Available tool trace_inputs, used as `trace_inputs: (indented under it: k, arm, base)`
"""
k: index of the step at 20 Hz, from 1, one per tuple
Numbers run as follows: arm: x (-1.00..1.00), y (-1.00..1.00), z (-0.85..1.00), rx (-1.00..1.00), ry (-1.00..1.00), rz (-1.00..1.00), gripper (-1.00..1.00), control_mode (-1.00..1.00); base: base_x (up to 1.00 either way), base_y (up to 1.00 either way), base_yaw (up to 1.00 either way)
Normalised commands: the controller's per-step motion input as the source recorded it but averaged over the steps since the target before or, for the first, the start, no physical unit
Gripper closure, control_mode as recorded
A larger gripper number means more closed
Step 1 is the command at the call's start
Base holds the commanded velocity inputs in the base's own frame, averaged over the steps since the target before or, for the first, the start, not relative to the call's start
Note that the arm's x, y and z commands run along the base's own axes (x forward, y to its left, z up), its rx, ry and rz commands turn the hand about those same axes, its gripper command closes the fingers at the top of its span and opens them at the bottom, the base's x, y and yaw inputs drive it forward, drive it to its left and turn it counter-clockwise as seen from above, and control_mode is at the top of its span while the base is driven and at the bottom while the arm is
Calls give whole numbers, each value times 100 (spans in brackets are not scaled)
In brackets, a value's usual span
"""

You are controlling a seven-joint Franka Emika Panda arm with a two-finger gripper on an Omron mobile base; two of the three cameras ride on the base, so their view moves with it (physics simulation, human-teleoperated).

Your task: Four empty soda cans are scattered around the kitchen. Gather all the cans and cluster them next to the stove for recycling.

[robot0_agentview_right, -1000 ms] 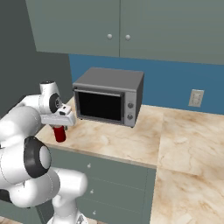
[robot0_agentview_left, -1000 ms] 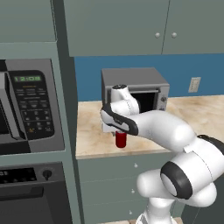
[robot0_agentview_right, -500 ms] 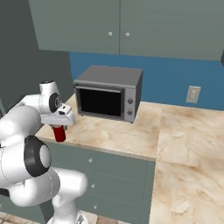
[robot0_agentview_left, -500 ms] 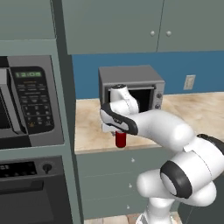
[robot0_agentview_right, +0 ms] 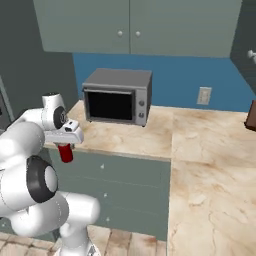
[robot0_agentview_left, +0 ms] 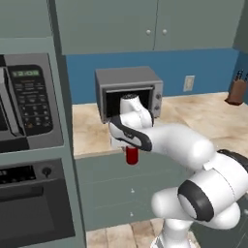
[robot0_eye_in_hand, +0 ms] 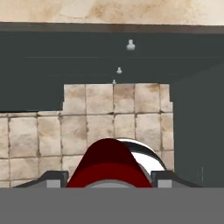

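Note:
A red soda can point(robot0_agentview_left: 131, 155) hangs upright from my gripper point(robot0_agentview_left: 131, 147), which is shut on its upper part. The can is off the counter, held in front of the grey drawer fronts just below the counter's front edge. From the right base, the same can point(robot0_agentview_right: 65, 153) shows under the gripper point(robot0_agentview_right: 65, 145), left of the counter. In the hand view the can point(robot0_eye_in_hand: 107, 162) sits between the two fingertips of the gripper point(robot0_eye_in_hand: 107, 178), with tiled floor below. The stove is out of view.
A grey toaster oven point(robot0_agentview_left: 128, 91) stands on the marble counter point(robot0_agentview_right: 200, 150) behind the can. A tall cabinet with a built-in oven and keypad point(robot0_agentview_left: 30, 99) is close on the left. A knife block point(robot0_agentview_left: 236, 90) stands far right. Drawer fronts point(robot0_agentview_right: 125, 187) run under the counter.
The whole picture has shifted a little in both base views, so the base has moved. The can stays in the shut gripper at the same height.

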Motion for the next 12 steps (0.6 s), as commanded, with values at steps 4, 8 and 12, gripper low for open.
trace_inputs:
  k: [4, 8, 12]
  arm:
    - [0, 0, 0, 0, 0, 0, 100, 100]
    - [0, 0, 0, 0, 0, 0, 100, 100]
    - [0, 0, 0, 0, 0, 0, 100, 100]
  base:
    - [-28, 14, -60]
    - [-17, 9, -75]
    - [-10, 6, -81]
